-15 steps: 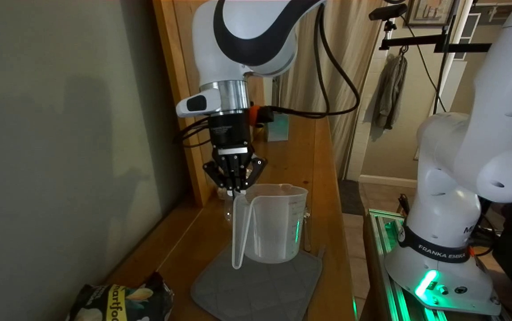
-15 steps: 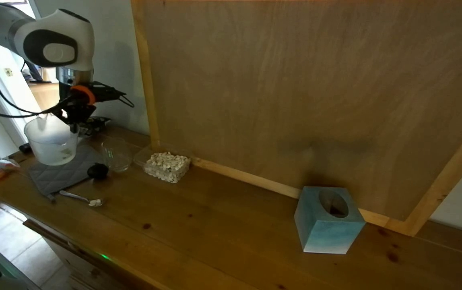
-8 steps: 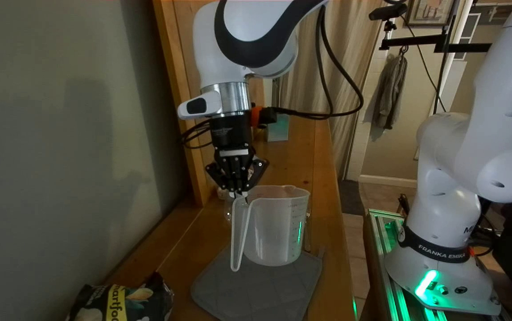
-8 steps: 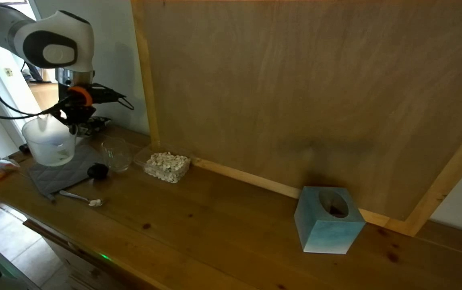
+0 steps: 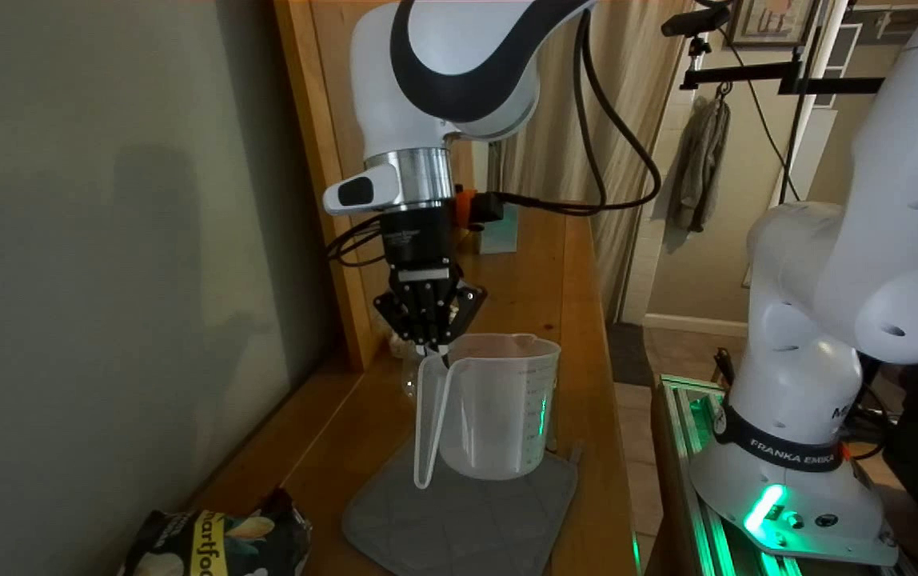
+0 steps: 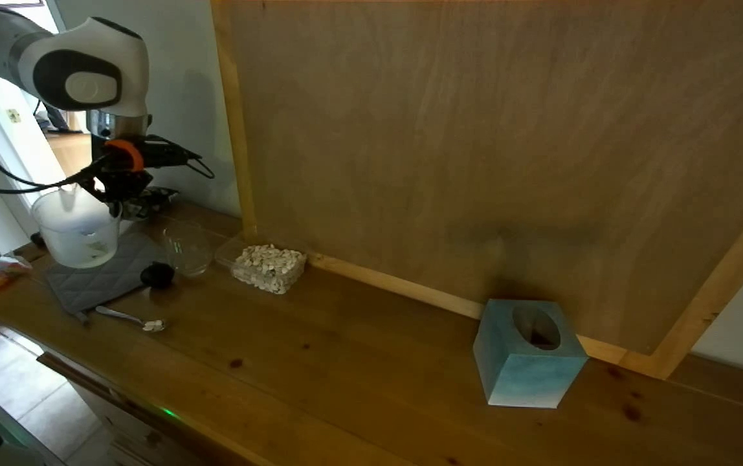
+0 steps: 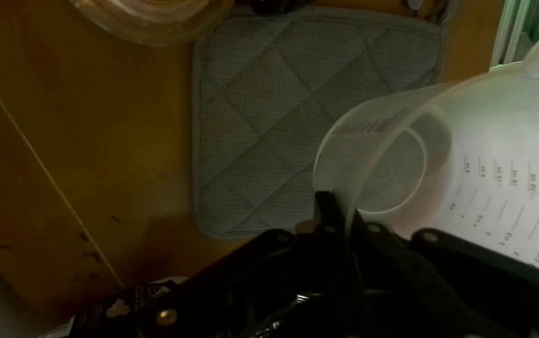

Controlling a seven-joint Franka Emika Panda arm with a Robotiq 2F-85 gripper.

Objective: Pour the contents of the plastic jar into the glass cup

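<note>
- Just changed: in an exterior view our plastic measuring jug (image 6: 79, 236) slides toward nine o'clock and dips slightly, widening its gap from the glass tumbler (image 6: 188, 249), which stands upright at the jug's three o'clock.
- For the task, we read this as positioning or setting down rather than pouring: the jug hangs roughly upright, mouth up, over the grey quilted pot holder (image 5: 467, 520), seemingly without touching it.
- Our gripper (image 5: 432, 350) pinches the jug's rim near the top of its handle (image 5: 424, 472); the wrist view shows the wall held between the jaws.
- That view also shows bare floor inside the jug, so we suspect little is left to pour; what the tumbler holds, at eleven o'clock there, we cannot make out.
- Against the frame a second earlier, arm (image 5: 395, 116) and jug shift together toward four o'clock in an exterior view, the grip unaltered; tumbler, small dark object (image 6: 157, 275) and spoon (image 6: 118, 314) lie where they lay.
</note>
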